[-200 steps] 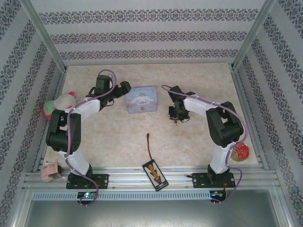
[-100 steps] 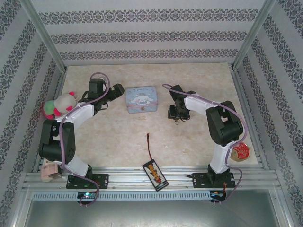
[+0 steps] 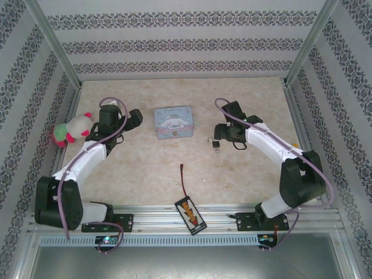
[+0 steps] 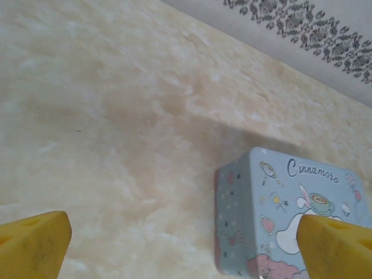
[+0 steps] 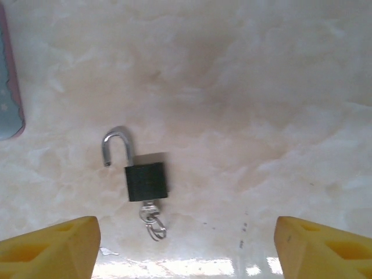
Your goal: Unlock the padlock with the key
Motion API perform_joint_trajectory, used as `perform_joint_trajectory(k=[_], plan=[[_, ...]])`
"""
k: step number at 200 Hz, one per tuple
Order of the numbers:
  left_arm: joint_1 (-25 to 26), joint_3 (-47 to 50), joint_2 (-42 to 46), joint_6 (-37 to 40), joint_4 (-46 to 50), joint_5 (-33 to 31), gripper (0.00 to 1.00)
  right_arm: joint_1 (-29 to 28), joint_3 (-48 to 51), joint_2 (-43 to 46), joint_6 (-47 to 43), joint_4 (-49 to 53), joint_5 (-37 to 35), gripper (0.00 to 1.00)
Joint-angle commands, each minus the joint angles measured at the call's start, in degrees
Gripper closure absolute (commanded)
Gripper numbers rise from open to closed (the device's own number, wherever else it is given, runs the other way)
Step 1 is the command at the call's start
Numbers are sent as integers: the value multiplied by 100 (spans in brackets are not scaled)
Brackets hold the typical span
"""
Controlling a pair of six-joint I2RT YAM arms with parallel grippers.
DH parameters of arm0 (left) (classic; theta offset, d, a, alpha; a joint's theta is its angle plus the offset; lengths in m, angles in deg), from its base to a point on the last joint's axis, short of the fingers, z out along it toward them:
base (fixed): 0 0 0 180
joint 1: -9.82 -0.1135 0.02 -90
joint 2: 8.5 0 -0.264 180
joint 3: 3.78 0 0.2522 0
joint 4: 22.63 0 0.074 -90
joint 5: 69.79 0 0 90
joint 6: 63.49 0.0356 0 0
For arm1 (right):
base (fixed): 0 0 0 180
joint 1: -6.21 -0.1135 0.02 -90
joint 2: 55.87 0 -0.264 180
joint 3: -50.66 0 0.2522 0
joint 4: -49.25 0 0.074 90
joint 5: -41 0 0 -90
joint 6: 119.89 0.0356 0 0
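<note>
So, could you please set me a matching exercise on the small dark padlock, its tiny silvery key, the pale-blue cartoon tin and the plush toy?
1 small dark padlock; 2 tiny silvery key; 3 pale-blue cartoon tin; 4 plush toy.
A at the far left; B shackle swung open; C centre, lid facing up; D protruding below the lock body.
Pairs: 1-B; 2-D; 3-C; 4-A

- The left arm [image 3: 87,153] rises from its base at the near edge, folds back at a low elbow on the far left, then runs its white forearm forward and to the right
- The left hand [image 3: 137,117] points right, its yellow fingertips [image 4: 35,244] spread wide with nothing between them
- The right arm [image 3: 273,146] bends at an elbow on the far right and reaches its forearm forward and to the left
- The right hand [image 3: 220,133] points left, jaws standing wide apart and gripping nothing
</note>
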Motion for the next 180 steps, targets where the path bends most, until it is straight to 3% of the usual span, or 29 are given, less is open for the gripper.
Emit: perform_joint_trajectory(k=[1, 68, 127, 180], plan=[[-92, 417, 485, 334, -118, -660, 1, 155, 346, 413, -31, -253, -397, 16], [-92, 1389, 1535, 550, -793, -1503, 1, 412, 1342, 1639, -253, -1010, -1304, 3], [-130, 1909, 1465, 555, -1298, -1745, 1, 639, 2465, 3176, -545, -2025, -2123, 2], [-259, 2172, 1157, 913, -1872, -1910, 1, 1310, 3164, 4348, -577, -2559, -1955, 2]])
